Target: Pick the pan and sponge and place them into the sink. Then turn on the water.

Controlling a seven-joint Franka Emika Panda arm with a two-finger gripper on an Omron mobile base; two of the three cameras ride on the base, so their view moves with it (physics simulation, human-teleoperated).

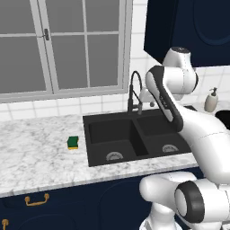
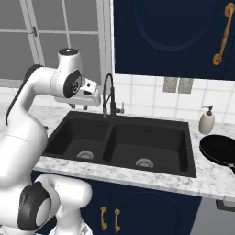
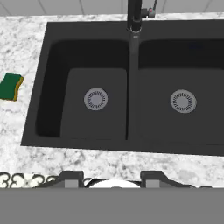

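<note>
While the white arm arches high over it, the marble bench point(image 1: 40, 148) carries the black double-basin sink point(image 1: 134, 117), both basins bare with a round silver drain in each. The tall black spring-neck faucet point(image 2: 108, 96) stands at the far rim over the divider, and no stream shows from it. The pan point(image 2: 219, 149) sits on the bench just right of the sink, near the beige soap dispenser point(image 2: 207, 120). The hand point(image 2: 79, 107) hangs above the near side of the sink, well in front of the faucet; its fingertips point(image 3: 70, 178) stand well apart, wide and holding nothing. The sponge point(image 1: 72, 143) lies green side up on the bench just left of the sink.
</note>
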